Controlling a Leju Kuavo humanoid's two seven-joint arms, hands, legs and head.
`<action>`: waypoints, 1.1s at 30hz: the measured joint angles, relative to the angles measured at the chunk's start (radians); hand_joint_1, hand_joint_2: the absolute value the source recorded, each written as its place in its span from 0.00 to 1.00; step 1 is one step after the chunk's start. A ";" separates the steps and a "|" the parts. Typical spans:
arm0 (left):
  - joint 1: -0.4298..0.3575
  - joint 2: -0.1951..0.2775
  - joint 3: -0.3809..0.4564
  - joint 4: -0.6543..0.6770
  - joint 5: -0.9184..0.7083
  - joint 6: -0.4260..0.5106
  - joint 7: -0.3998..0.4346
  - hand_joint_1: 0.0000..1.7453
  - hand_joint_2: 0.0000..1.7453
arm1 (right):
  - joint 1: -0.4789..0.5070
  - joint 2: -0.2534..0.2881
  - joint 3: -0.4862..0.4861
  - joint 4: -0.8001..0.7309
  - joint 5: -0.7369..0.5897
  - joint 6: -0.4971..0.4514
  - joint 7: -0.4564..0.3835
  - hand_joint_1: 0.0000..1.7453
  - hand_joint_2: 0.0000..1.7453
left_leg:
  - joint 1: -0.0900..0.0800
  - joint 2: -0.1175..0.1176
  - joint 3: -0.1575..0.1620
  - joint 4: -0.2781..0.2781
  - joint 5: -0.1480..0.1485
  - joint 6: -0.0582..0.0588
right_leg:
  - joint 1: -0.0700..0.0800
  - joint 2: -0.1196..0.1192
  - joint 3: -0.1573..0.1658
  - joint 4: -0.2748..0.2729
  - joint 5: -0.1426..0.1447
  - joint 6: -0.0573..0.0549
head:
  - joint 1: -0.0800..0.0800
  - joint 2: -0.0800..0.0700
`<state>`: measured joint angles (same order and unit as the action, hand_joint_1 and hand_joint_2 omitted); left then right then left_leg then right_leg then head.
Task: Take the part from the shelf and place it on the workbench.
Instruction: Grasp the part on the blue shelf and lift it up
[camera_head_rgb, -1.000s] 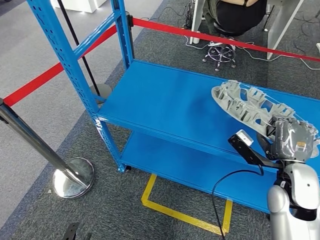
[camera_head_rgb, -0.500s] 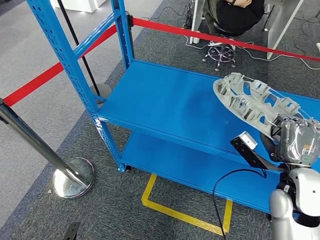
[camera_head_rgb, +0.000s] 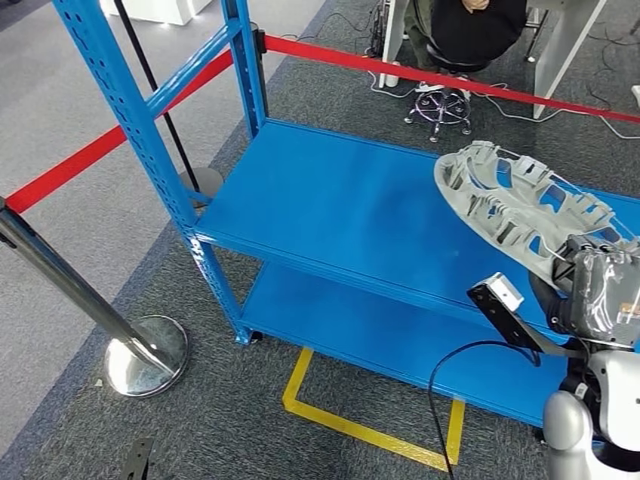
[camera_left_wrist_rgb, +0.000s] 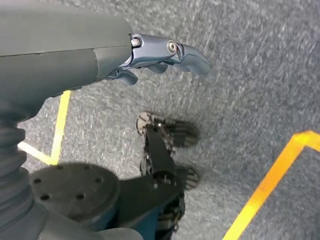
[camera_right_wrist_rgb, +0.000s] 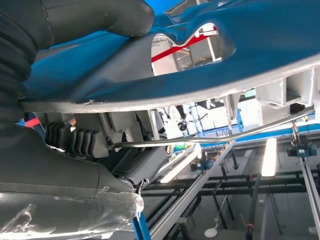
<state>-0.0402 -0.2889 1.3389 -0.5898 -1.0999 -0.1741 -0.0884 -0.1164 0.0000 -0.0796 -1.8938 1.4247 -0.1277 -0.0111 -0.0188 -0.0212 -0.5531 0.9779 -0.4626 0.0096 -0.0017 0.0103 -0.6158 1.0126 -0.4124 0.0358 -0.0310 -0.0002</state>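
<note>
Head view. We noted a blue steel shelf rack (camera_head_rgb: 355, 215) with two flat decks and a perforated blue upright at its near-left corner. A long grey ribbed casting with many open pockets, the part (camera_head_rgb: 521, 205), sat tilted above the right end of the upper deck, its far end clear of the blue surface. The right robot hand (camera_head_rgb: 596, 295), wrapped in clear plastic film, was at the part's near end; from here we could not see its fingers. A small black bracket with a white-topped module (camera_head_rgb: 496, 297) stuck out from that wrist, with a black cable looping below it. A red barrier tape (camera_head_rgb: 423, 75) ran behind the rack, and a chrome stanchion with a round base (camera_head_rgb: 143, 355) stood on the grey carpet to the left. Yellow floor tape (camera_head_rgb: 362, 425) marked a box in front of the rack. A person in dark clothing (camera_head_rgb: 472, 25) sat on a wheeled chair beyond the tape.

Left wrist view. The left robot hand (camera_left_wrist_rgb: 158, 55) hung over grey carpet, fingers stretched out and holding nothing. Yellow tape lines crossed the floor beneath.

Right wrist view. The underside of the part, tinted blue, lay right across the right robot hand; a thick grey thumb lay over one face and dark ribbed fingers (camera_right_wrist_rgb: 75, 140) pressed the other, so we logged it as gripping the part.
</note>
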 joint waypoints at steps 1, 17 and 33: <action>0.001 -0.010 0.000 -0.013 0.000 -0.006 0.001 0.00 1.00 | 0.001 0.000 -0.001 -0.001 0.002 -0.001 -0.001 1.00 1.00 | 0.000 0.000 0.000 0.000 0.000 0.000 | 0.000 0.000 0.000 0.000 0.000 0.000 | 0.000 0.000; -0.015 0.035 0.032 0.021 0.184 0.142 -0.046 0.00 1.00 | 0.049 0.088 0.015 -0.079 -0.304 0.130 -0.038 1.00 1.00 | 0.002 0.000 -0.001 0.000 0.000 -0.001 | 0.001 0.000 -0.002 0.001 -0.001 -0.001 | 0.000 0.000; -0.028 0.086 0.092 0.146 0.254 0.113 -0.092 0.00 1.00 | 0.107 0.138 0.031 -0.247 -0.647 0.128 -0.151 1.00 1.00 | 0.001 0.000 -0.002 0.000 -0.001 0.000 | 0.001 0.000 -0.001 -0.001 -0.001 -0.002 | 0.000 0.000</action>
<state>-0.0684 -0.2031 1.4308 -0.4438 -0.8460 -0.0615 -0.1802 -0.0097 0.1385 -0.0489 -2.1413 0.7773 -0.0001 -0.1622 -0.0179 -0.0214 -0.5547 0.9777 -0.4637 0.0092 -0.0007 0.0098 -0.6169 1.0119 -0.4137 0.0340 -0.0311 -0.0004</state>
